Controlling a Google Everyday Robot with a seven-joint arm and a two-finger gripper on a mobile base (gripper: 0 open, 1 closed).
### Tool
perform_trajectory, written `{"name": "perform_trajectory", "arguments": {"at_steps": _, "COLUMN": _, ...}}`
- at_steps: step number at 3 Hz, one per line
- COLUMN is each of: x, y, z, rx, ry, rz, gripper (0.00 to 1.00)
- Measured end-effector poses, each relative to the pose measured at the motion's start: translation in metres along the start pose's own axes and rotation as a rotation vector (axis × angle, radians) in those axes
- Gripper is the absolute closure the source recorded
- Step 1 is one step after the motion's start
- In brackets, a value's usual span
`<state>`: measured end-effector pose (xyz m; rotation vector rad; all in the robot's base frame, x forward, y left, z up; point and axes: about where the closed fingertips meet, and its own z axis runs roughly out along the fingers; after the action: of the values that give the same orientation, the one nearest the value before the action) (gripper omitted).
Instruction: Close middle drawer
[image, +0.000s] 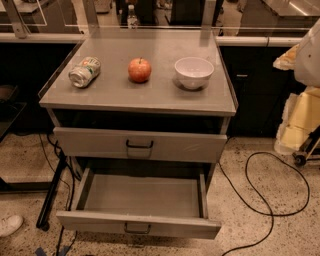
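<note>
The middle drawer (141, 196) is a wide, shallow grey metal drawer, pulled far out of the grey cabinet toward the camera, and its tray is empty. Its low front panel (90, 221) carries a small dark wire loop handle (137, 229) at centre. Above it the taller-fronted grey drawer (175, 146), with a bigger dark handle (139, 145), stands nearly flush with the cabinet. My open right gripper is in view at the right edge. A white rounded shape (309, 50) at the right edge may be part of my arm.
On the cabinet top (115, 92) lie a tipped can (84, 71), a red apple (139, 70) and a white bowl (194, 72). A black cable (272, 200) loops on the speckled floor at right. Dark cables and a table leg (52, 195) stand at left, and a white shoe (9, 225) lies at bottom left.
</note>
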<state>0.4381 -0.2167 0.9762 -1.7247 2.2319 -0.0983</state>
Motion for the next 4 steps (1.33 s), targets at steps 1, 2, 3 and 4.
{"name": "perform_trajectory", "arguments": {"at_steps": 1, "x": 0.0000, "y": 0.0000, "z": 0.0000, "rx": 0.000, "ry": 0.000, "rz": 0.000, "gripper": 0.00}}
{"name": "perform_trajectory", "arguments": {"at_steps": 2, "x": 0.0000, "y": 0.0000, "z": 0.0000, "rx": 0.000, "ry": 0.000, "rz": 0.000, "gripper": 0.22}}
{"name": "perform_trajectory", "arguments": {"at_steps": 3, "x": 0.0000, "y": 0.0000, "z": 0.0000, "rx": 0.000, "ry": 0.000, "rz": 0.000, "gripper": 0.46}}
{"name": "perform_trajectory", "arguments": {"at_steps": 4, "x": 0.0000, "y": 0.0000, "z": 0.0000, "rx": 0.000, "ry": 0.000, "rz": 0.000, "gripper": 0.68}}
